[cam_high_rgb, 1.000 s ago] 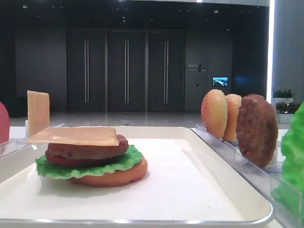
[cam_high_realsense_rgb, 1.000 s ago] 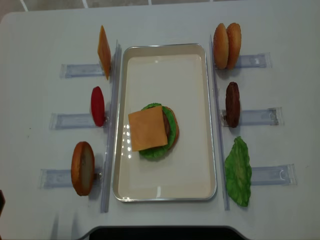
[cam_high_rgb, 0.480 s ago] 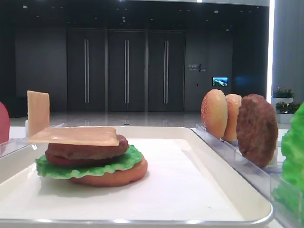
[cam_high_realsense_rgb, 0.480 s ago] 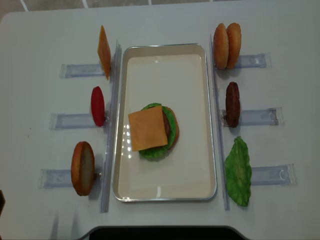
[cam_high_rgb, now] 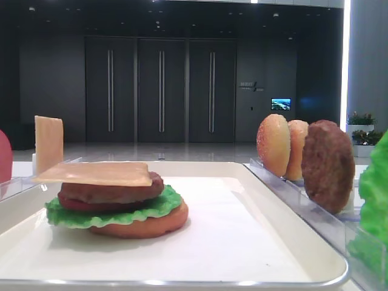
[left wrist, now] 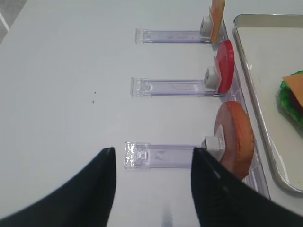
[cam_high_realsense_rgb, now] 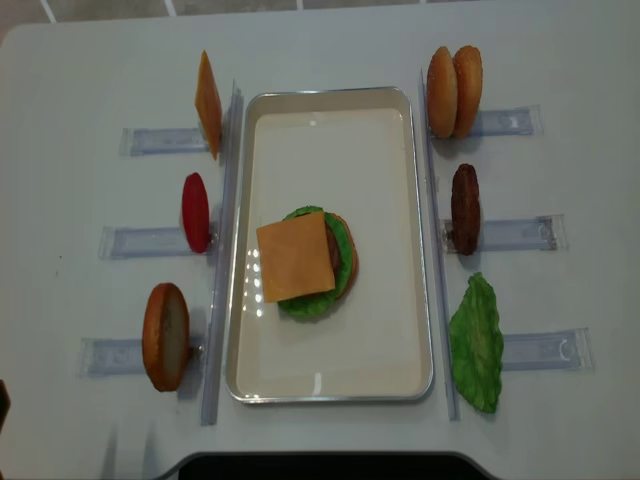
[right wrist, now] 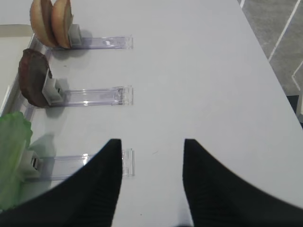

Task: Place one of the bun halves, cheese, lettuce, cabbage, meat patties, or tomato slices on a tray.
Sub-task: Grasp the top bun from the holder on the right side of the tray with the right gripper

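The white tray point(cam_high_realsense_rgb: 330, 140) lies mid-table and carries a stack: bun half point(cam_high_rgb: 145, 225), lettuce point(cam_high_realsense_rgb: 343, 250), tomato slice, meat patty point(cam_high_rgb: 115, 193), cheese slice point(cam_high_realsense_rgb: 295, 256) on top. On the right racks stand two domed bun halves point(cam_high_realsense_rgb: 452, 92), a meat patty point(cam_high_realsense_rgb: 464, 207) and a lettuce leaf point(cam_high_realsense_rgb: 477, 342). Upright on the left racks are cheese point(cam_high_realsense_rgb: 208, 103), a tomato slice point(cam_high_realsense_rgb: 195, 212) and a flat bun half point(cam_high_realsense_rgb: 166, 335). My right gripper point(right wrist: 152, 142) hangs open over bare table, right of the lettuce rack. My left gripper point(left wrist: 154, 150) is open, left of the flat bun point(left wrist: 234, 137).
Clear plastic racks point(cam_high_realsense_rgb: 520, 233) stick out sideways from both long sides of the tray. The rack end point(left wrist: 142, 155) of the flat bun's holder lies between my left fingers' line of sight. The table's right edge point(right wrist: 279, 80) runs close to the right arm.
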Action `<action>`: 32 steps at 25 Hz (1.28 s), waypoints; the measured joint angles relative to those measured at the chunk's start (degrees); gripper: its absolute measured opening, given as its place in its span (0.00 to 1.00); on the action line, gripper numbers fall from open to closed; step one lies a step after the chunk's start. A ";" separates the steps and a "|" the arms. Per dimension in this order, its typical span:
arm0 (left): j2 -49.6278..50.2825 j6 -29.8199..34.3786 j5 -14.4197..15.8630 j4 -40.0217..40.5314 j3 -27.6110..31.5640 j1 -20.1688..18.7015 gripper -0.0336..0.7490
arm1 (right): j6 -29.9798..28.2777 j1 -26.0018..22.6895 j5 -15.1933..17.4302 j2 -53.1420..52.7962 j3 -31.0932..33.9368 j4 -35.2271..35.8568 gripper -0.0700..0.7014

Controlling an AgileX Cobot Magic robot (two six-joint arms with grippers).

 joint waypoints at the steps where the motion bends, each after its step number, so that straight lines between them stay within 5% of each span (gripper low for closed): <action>1: 0.00 0.00 0.00 0.00 0.00 0.00 0.54 | 0.06 0.00 0.00 0.00 0.00 0.00 0.47; 8: 0.00 0.00 0.00 0.00 0.00 0.00 0.54 | 5.51 0.00 -1.31 13.75 -1.49 0.00 0.47; 17: 0.00 0.00 -0.06 0.00 0.00 0.00 0.54 | 4.95 0.00 -14.58 62.72 -16.77 -1.37 0.47; 24: 0.00 0.00 -0.06 0.00 0.00 0.00 0.54 | -1.17 0.00 -11.23 90.96 -40.41 1.95 0.47; 32: 0.00 0.00 -0.06 0.00 0.00 0.00 0.54 | -1.98 0.00 -4.87 101.53 -59.10 2.85 0.47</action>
